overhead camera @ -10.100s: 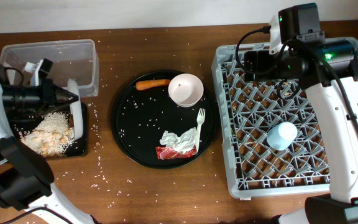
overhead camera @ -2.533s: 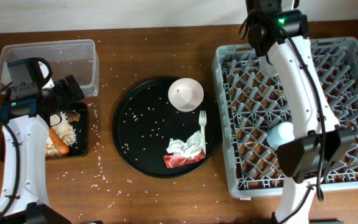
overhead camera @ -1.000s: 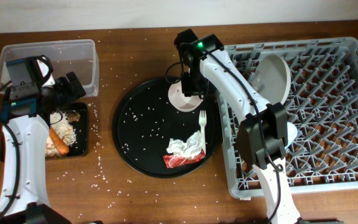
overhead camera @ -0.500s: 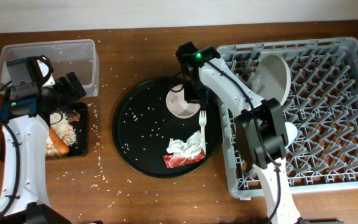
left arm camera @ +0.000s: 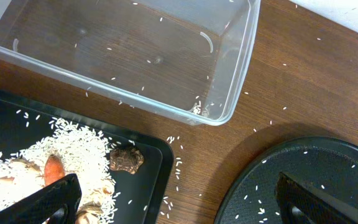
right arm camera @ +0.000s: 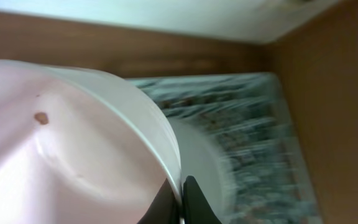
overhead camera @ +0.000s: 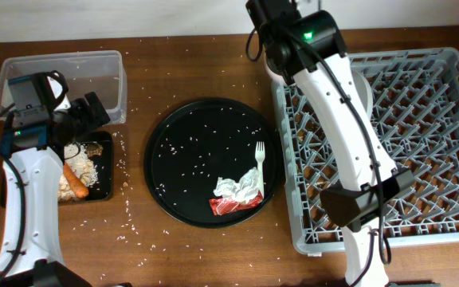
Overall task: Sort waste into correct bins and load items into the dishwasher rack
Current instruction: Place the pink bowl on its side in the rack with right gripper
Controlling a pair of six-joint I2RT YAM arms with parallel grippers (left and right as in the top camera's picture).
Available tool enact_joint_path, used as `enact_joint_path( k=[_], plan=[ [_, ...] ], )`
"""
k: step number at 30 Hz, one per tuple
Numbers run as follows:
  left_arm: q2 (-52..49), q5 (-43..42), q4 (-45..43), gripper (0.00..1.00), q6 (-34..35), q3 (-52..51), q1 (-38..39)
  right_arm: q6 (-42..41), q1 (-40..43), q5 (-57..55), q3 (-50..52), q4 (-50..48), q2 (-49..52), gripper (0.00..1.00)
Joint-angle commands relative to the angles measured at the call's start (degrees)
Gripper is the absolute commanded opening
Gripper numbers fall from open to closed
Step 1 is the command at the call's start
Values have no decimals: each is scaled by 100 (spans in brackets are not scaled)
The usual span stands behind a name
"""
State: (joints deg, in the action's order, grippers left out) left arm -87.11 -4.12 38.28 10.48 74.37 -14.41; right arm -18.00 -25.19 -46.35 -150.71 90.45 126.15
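Observation:
My right gripper [right arm camera: 180, 200] is shut on the rim of the white bowl [right arm camera: 73, 143], held up off the table. In the overhead view the raised right arm [overhead camera: 309, 40] hides the bowl, near the back left corner of the dishwasher rack [overhead camera: 421, 119]. The pale plate [right arm camera: 207, 165] stands in the rack beside the bowl. The white fork [overhead camera: 257, 163], the crumpled napkin [overhead camera: 236, 188] and the red wrapper [overhead camera: 229, 204] lie on the round black tray [overhead camera: 190, 159]. My left gripper [left arm camera: 179, 208] hangs open above the table. The carrot [left arm camera: 53, 169] lies with rice in the shallow black tray [left arm camera: 142, 180].
The clear tub [left arm camera: 135, 56] stands behind the shallow black tray, with only a few rice grains in it. Rice grains are scattered over the wooden table [overhead camera: 174, 72] and the round tray. The right forearm lies across the left half of the rack.
My right gripper shut on the bowl's rim and lifted it off the round tray, up and back toward the rack's corner. The left arm has moved and opened its gripper.

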Motion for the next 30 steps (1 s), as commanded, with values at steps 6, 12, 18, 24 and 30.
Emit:
enact_joint_path(
  k=[6, 12, 18, 24, 30],
  plan=[
    [44, -63, -42, 99, -28, 42, 2, 848, 787, -1753, 1563, -625, 391, 4],
    [44, -63, -103, 99, -28, 42, 2, 1224, 527, -1884, 2483, -1711, 437, 4],
    [44, -63, -120, 99, -28, 42, 2, 1220, 511, -1971, 2483, -1904, 474, 4],
    [44, -63, -120, 99, -28, 42, 2, 1202, 496, -2168, 3021, -2312, 476, 4],
    [44, -63, -122, 99, -28, 42, 2, 1200, 455, -2205, 3668, -2618, 474, 4]
  ],
)
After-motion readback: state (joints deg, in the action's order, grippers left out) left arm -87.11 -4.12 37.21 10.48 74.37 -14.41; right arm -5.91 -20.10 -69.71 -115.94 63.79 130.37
